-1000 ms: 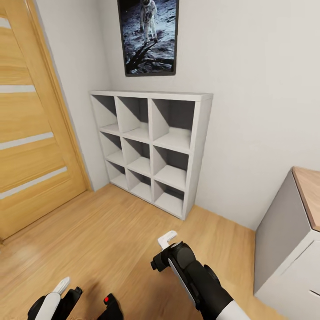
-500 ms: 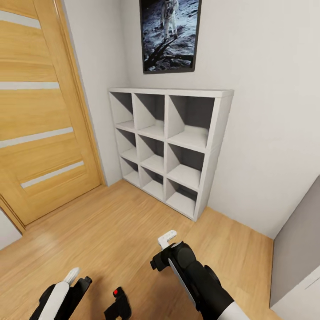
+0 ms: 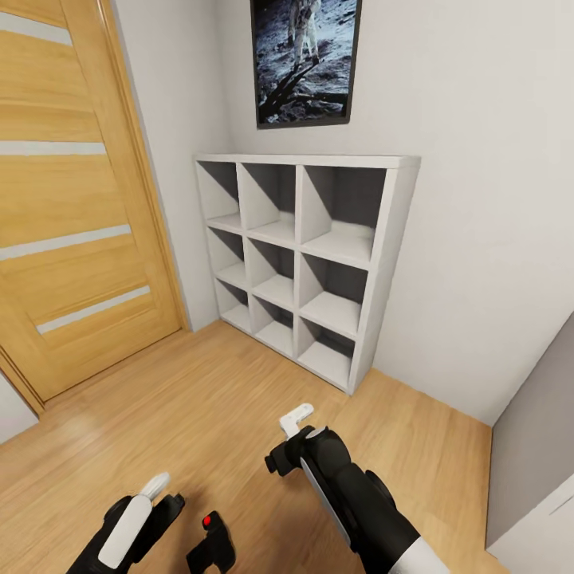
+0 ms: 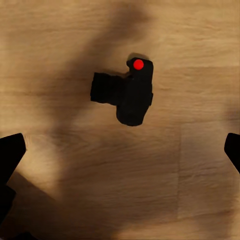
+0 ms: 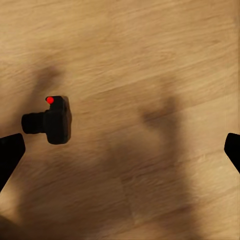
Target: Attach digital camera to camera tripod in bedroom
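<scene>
While the wooden door (image 3: 72,199) stands at left, left gripper (image 3: 151,494) hangs fingers spread wide above the digital camera (image 4: 127,92) lying on the floor (image 3: 199,414); right gripper (image 3: 295,421) wide too, cube shelf (image 3: 307,263) beyond.

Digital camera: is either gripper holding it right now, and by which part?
Nothing is held. The small black digital camera with red button lies on the light wood floor, both grippers open above it.

Both arms reach forward and low, the left gripper (image 3: 159,490) and the right gripper (image 3: 296,421) each pointing ahead with white-tipped fingers spread wide and holding nothing.
</scene>
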`<state>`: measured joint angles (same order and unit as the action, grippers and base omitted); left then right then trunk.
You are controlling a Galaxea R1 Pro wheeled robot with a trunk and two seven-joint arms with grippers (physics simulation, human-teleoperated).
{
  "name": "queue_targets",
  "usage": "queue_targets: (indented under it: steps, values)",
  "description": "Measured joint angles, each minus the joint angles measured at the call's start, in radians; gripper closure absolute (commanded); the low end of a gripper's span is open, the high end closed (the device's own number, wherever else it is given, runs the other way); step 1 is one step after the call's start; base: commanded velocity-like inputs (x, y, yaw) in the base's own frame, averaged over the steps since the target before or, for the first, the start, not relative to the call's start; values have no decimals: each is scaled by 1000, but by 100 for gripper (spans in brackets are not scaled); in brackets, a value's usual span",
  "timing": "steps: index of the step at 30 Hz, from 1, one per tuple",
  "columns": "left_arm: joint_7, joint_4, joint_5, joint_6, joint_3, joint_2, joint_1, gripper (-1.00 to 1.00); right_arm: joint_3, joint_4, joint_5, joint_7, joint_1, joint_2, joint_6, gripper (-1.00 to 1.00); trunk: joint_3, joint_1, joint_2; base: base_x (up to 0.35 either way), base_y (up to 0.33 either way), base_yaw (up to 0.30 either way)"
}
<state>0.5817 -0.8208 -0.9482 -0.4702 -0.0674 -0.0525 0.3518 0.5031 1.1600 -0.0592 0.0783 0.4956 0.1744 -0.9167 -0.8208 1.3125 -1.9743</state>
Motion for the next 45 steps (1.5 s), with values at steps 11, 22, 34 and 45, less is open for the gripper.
queue_targets:
  steps: [11, 22, 34, 45]
  values:
    - [0, 6, 0, 0, 0, 0, 0, -100, 0, 0, 0, 0, 0, 0, 0, -100, 0, 0, 0, 0, 0, 0]
    - [0, 6, 0, 0, 0, 0, 0, -100, 0, 0, 0, 0, 0, 0, 0, -100, 0, 0, 0, 0, 0, 0]
    - [0, 6, 0, 0, 0, 0, 0, -100, 0, 0, 0, 0, 0, 0, 0, -100, 0, 0, 0, 0, 0, 0]
    - [-1, -23, -14, -18, -15, -32, -40, -100, 3, -19, -1, -5, 12, 0, -17, -100, 0, 0, 0, 0, 0, 64]
